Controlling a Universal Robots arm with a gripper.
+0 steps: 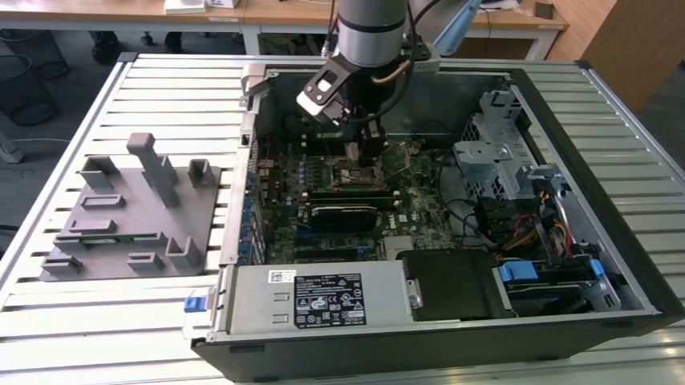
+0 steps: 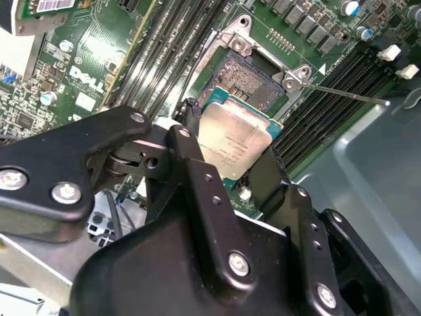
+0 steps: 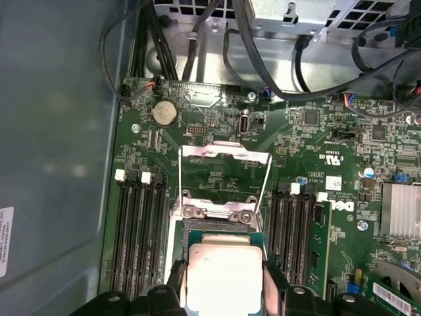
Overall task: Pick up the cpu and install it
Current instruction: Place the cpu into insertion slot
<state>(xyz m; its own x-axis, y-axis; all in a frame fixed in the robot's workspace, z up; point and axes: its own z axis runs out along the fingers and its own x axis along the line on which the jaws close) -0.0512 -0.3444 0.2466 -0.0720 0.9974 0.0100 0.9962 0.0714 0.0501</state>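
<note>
The cpu (image 2: 235,139) (image 3: 222,275) is a flat square chip with a silver lid and thin green edge. My gripper (image 2: 230,150) (image 3: 223,284) is shut on it, one black finger (image 2: 189,128) on each of two opposite edges. It hangs just above the open socket (image 2: 255,74) on the green motherboard (image 3: 316,138), partly over it. The socket's metal load plate (image 3: 223,153) is flipped open and its thin lever (image 2: 342,93) sticks out to one side. In the exterior view the gripper (image 1: 370,151) reaches down into the open computer case, over the socket (image 1: 354,173).
Memory slots (image 3: 138,230) flank the socket on both sides. Black cables (image 3: 263,39) run near the board's edge, beside the case wall (image 3: 52,131). A drive cage (image 1: 503,160), a power supply (image 1: 321,297) and a grey fixture (image 1: 123,208) on the slatted table also show.
</note>
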